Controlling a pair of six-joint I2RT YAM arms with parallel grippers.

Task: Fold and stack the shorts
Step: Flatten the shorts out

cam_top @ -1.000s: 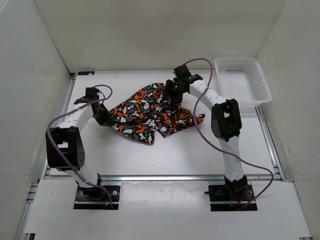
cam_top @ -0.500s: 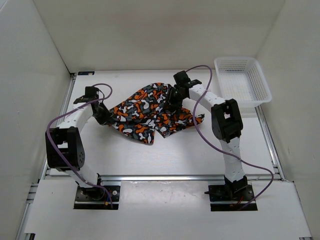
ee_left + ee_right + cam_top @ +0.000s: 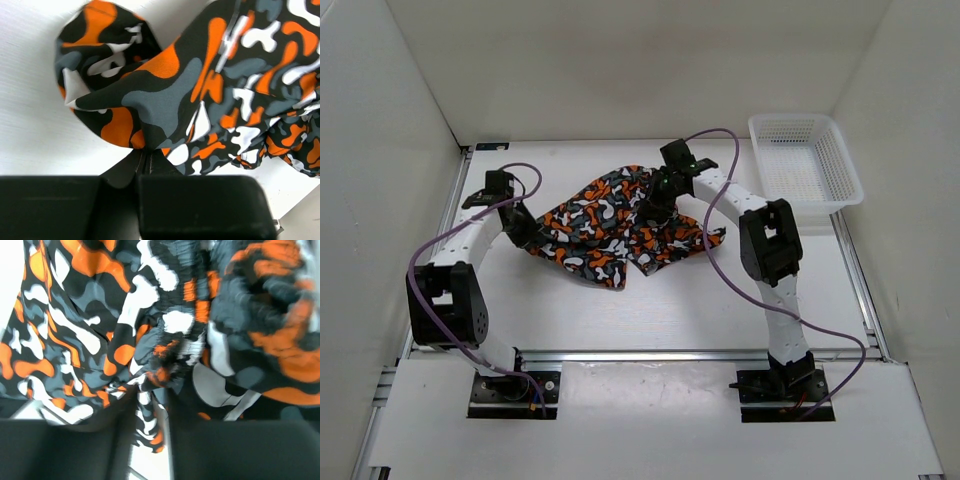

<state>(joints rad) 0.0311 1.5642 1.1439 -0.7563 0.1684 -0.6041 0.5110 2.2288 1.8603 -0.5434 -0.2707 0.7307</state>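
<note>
On the white tabletop (image 3: 650, 305), between the two arms: soft crumpled shorts (image 3: 605, 225) in an orange, black, grey and white blotch print.
Left pincer (image 3: 142, 159) is clamped tight on the shorts' left edge. Right pincer (image 3: 150, 390) grips a bunched ridge of fabric near the middle. White plastic mesh basket (image 3: 807, 160) sits in the far-right corner, apart.
</note>
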